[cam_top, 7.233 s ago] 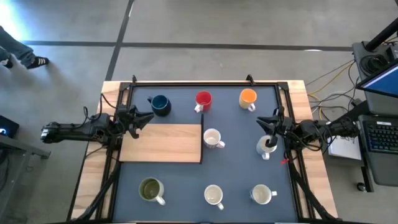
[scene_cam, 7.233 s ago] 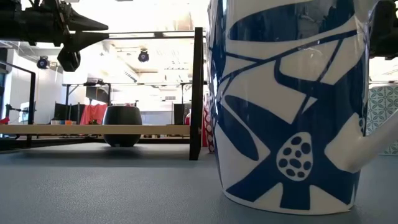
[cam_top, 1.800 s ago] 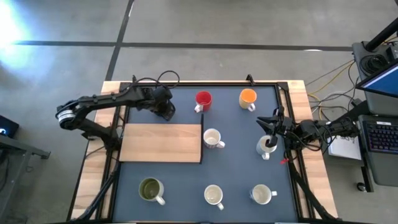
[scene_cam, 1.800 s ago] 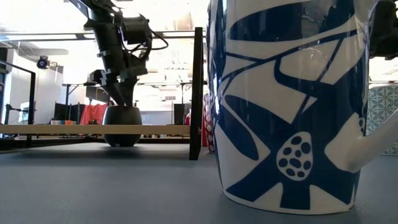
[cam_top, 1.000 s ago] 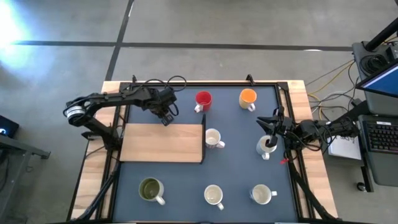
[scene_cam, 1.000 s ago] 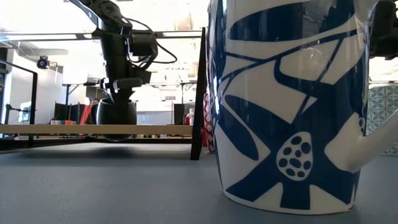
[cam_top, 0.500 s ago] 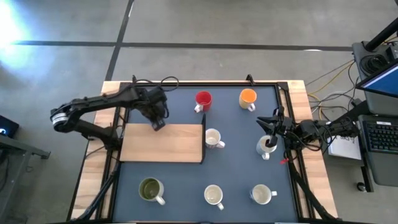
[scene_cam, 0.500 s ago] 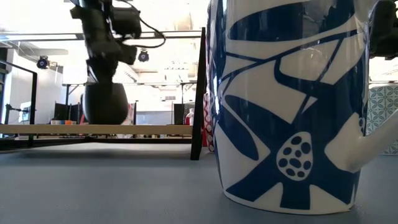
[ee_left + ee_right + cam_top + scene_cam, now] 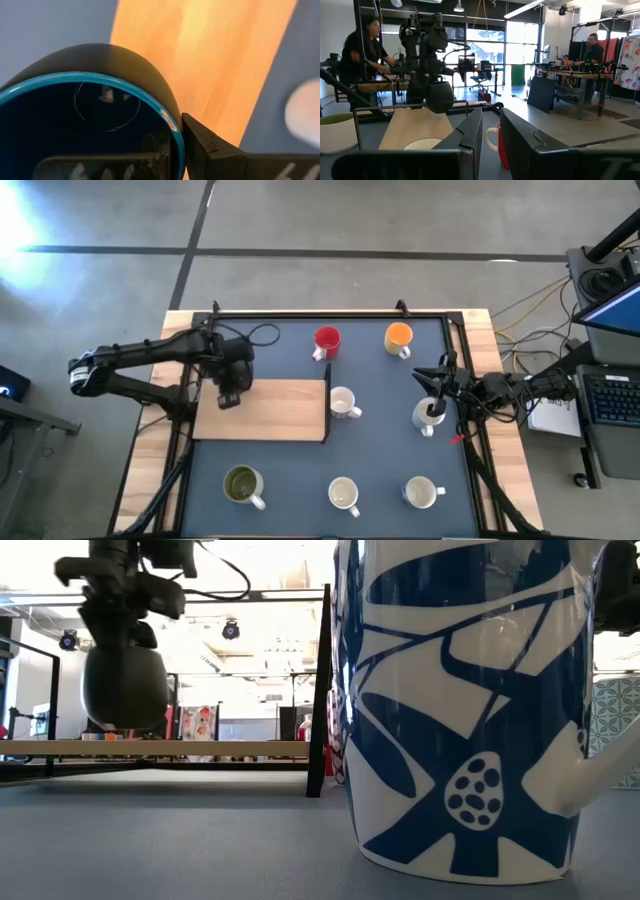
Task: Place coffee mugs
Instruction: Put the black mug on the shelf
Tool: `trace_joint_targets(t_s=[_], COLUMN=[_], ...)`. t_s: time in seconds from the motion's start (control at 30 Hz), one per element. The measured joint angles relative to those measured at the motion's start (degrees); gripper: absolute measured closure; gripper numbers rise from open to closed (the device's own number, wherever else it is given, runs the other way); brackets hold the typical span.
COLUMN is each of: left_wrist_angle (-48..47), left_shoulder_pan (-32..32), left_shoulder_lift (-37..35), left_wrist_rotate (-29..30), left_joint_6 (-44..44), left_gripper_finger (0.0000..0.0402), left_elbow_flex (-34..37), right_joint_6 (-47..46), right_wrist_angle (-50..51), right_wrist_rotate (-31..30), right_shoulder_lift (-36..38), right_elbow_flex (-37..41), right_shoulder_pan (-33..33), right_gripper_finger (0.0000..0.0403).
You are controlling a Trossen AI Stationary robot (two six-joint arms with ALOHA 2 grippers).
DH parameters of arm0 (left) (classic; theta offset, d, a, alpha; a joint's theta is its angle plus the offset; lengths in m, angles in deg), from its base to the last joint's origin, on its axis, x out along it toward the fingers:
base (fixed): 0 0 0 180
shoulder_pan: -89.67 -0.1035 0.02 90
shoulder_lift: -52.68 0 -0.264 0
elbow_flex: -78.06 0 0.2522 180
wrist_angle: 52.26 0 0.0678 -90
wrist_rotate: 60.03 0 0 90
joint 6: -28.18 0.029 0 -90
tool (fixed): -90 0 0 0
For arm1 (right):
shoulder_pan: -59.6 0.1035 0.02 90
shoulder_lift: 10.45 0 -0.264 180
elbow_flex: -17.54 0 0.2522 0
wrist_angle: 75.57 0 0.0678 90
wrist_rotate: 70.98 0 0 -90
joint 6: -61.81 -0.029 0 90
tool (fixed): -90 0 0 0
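Observation:
My left gripper (image 9: 228, 395) is shut on the dark blue coffee mug (image 9: 125, 688), which hangs above the left part of the wooden board (image 9: 270, 415). In the high view the gripper hides the mug. Standing on the dark mat are a red mug (image 9: 327, 340), an orange mug (image 9: 399, 336), a white mug (image 9: 342, 402), an olive green mug (image 9: 242, 484) and two white mugs (image 9: 344, 495) (image 9: 421, 492) near the front. My right gripper (image 9: 432, 380) waits at the table's right side, open by a narrow gap, above another white mug (image 9: 428, 418). My left gripper holds the blue mug by its wall at the rim (image 9: 170, 120), one finger inside the mug and the other finger (image 9: 210, 145) outside. The fingers come from above, pointing down. The mug hangs upright below them, clear of the board.
A black frame (image 9: 330, 312) runs around the mat. A blue-and-white patterned mug (image 9: 470, 710) stands right in front of the low camera and fills that view's right half. People (image 9: 365, 50) stand at benches in the room beyond the table.
My left gripper has carried the blue mug from the mat at the far left toward the table's near and left edges, out over the wooden board. It has come down and rolled about its pointing line. The mug stays upright and clear of the board.

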Motion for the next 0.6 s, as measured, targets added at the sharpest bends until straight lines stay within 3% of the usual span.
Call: trace_joint_targets(t_s=[0.27,0.6], left_wrist_angle=[-6.67,-7.67], left_shoulder_pan=[1.29,1.69], left_shoulder_lift=[3.05,3.80], left_wrist_rotate=[-0.02,-0.33], left_joint_6=[0.19,2.93], left_gripper_finger=[0.0392,0.0392], left_elbow_flex=[0.07,0.58], right_joint_6=[0.00,-0.01], right_wrist_angle=[0.00,0.00], right_wrist_rotate=[0.00,0.00], right_shoulder_lift=[0.00,0.00], right_elbow_flex=[0.00,0.00], right_shoulder_pan=[0.00,0.01], right_gripper_finger=[0.0344,0.0344])
